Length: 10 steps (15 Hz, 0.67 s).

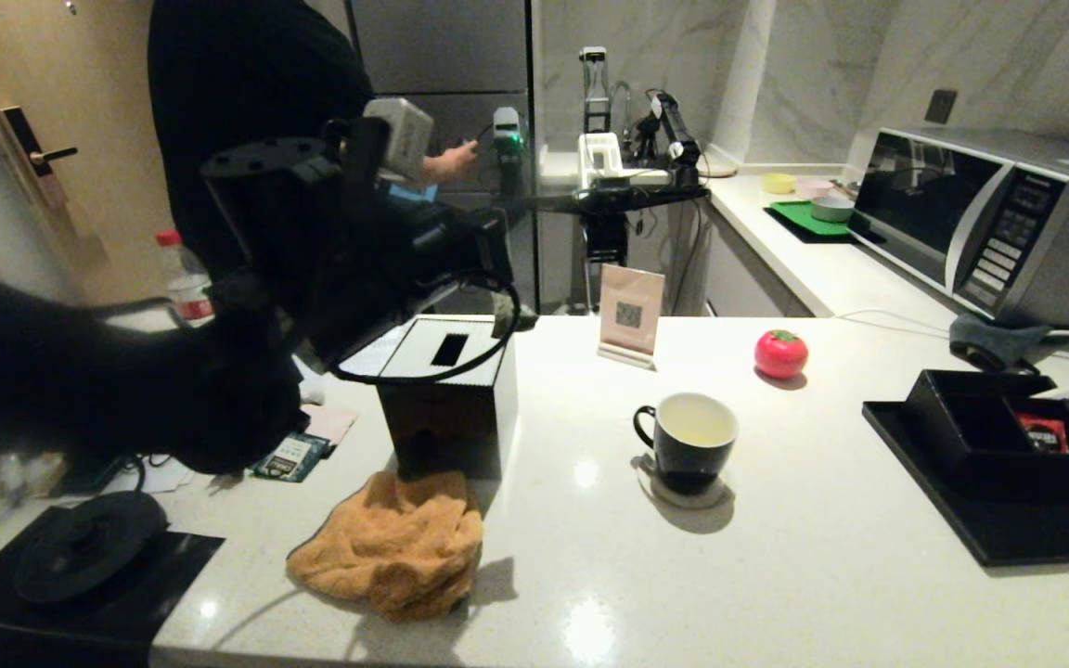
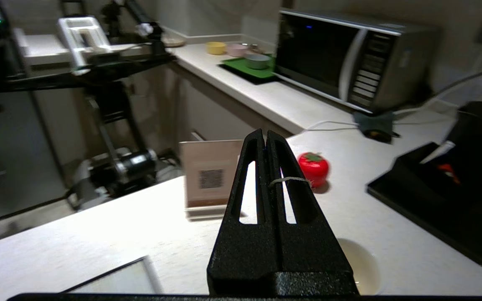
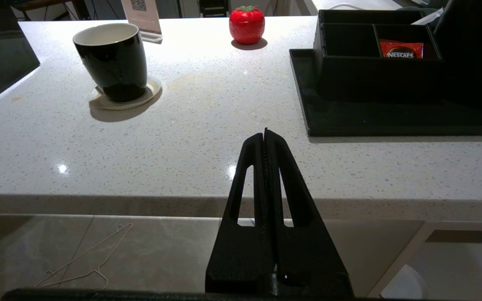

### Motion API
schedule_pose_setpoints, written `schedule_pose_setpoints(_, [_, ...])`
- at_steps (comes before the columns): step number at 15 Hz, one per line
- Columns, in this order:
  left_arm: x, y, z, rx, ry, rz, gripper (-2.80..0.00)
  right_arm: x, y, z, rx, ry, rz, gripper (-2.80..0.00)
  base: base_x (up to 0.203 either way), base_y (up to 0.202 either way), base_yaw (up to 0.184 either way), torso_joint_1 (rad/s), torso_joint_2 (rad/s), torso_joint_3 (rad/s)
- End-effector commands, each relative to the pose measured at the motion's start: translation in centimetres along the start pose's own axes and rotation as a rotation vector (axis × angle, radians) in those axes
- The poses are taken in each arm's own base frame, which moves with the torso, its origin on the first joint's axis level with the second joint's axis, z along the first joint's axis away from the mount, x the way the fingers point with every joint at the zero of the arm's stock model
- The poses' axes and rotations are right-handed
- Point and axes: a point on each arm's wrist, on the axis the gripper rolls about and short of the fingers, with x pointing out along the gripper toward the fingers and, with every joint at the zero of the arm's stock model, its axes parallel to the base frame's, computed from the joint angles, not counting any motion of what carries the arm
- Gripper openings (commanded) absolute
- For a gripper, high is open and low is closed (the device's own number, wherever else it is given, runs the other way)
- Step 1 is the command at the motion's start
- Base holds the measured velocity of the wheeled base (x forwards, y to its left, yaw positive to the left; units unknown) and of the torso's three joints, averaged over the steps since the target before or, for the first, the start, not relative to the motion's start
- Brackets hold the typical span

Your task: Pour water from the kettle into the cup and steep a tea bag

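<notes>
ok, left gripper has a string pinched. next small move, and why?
Probably ease the left gripper over the cup and lower. A thin string is pinched in its shut fingers, what hangs below is hidden, and the cup, holding pale liquid, shows only partly beneath it.

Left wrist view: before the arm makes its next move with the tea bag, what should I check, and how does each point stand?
1. Left gripper shut on the tea bag string: ok, the string crosses one finger.
2. Tea bag pouch hanging free: cannot tell, it is hidden.
3. Cup upright on its coaster: ok.
4. Water in the cup: ok, pale liquid shows.
5. Left gripper above the cup: not ok, the cup lies off to one side.
6. Right gripper shut, parked off the counter: ok.
</notes>
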Motion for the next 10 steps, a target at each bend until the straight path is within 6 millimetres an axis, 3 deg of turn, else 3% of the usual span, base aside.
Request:
schedule_pose_setpoints(1, [1.7, -1.7, -2.0, -0.014, 0.033, -0.054, -2.8, 0.0, 0.0, 0.0, 0.0, 0.001, 0.0, -2.8, 0.0, 0.0, 0.0, 0.0, 0.0, 0.0])
schedule_pose_setpoints(5, [3.7, -5.0, -4.5, -0.03, 0.072, -0.135, -2.8, 0.0, 0.0, 0.0, 0.0, 0.001, 0.0, -2.8, 0.0, 0.0, 0.0, 0.0, 0.0, 0.0])
schedule_pose_setpoints(10, [6.1, -7.3, -8.5, -0.04, 0.126, -0.19, -2.8, 0.0, 0.0, 0.0, 0.0, 0.001, 0.0, -2.8, 0.0, 0.0, 0.0, 0.0, 0.0, 0.0])
